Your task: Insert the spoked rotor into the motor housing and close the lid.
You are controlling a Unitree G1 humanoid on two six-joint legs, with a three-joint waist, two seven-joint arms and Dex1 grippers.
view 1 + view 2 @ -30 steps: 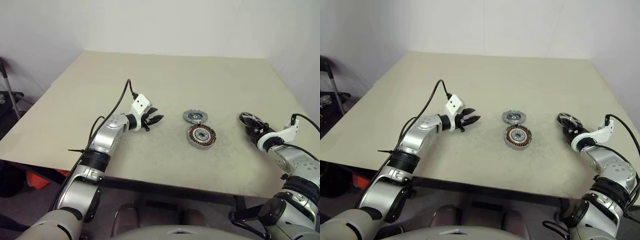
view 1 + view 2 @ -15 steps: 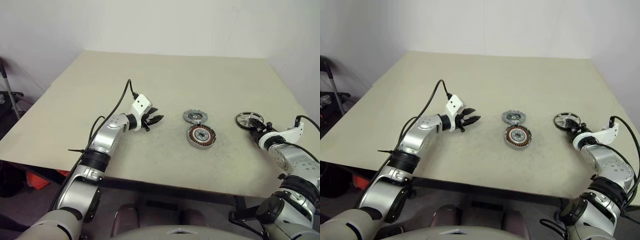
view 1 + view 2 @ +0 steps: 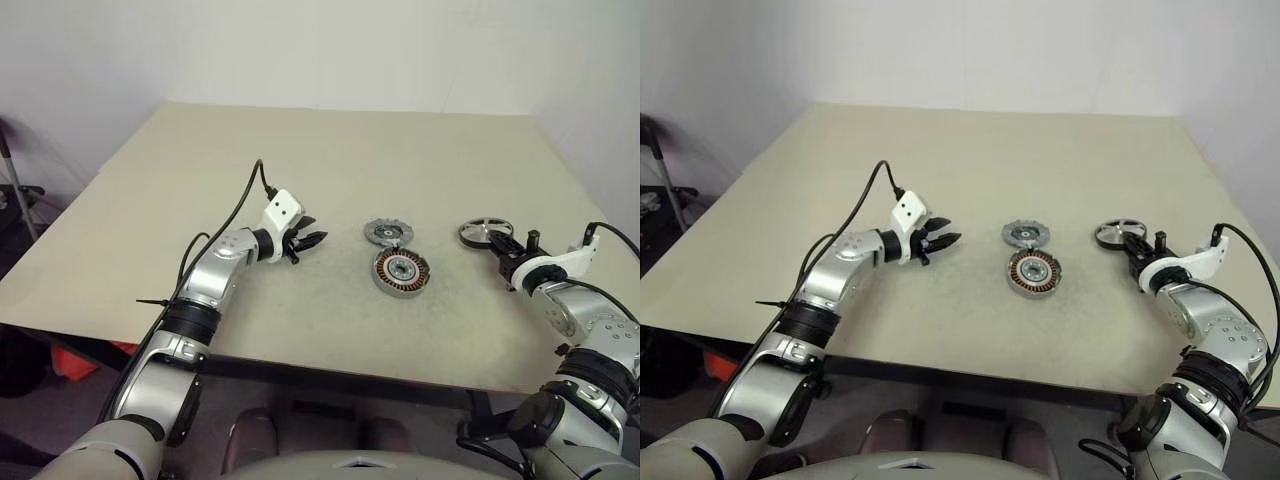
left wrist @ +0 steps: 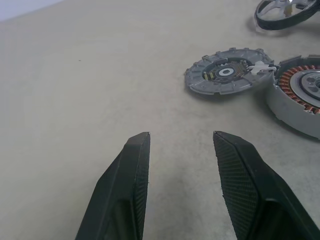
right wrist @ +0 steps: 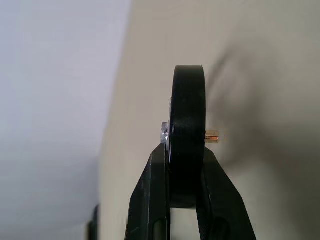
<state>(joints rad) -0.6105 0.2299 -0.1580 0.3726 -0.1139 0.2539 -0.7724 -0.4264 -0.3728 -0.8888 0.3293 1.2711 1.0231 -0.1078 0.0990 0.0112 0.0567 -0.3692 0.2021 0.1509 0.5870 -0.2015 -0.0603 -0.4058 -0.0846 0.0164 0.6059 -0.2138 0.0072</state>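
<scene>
Currently right gripper (image 3: 503, 258) clamped on spoked rotor (image 3: 484, 233) at right of frame; left gripper (image 3: 308, 240) fingers apart, empty, left of lid (image 3: 386, 232).

No writing, label, brand, number or sign can be read on anything in these views
</scene>
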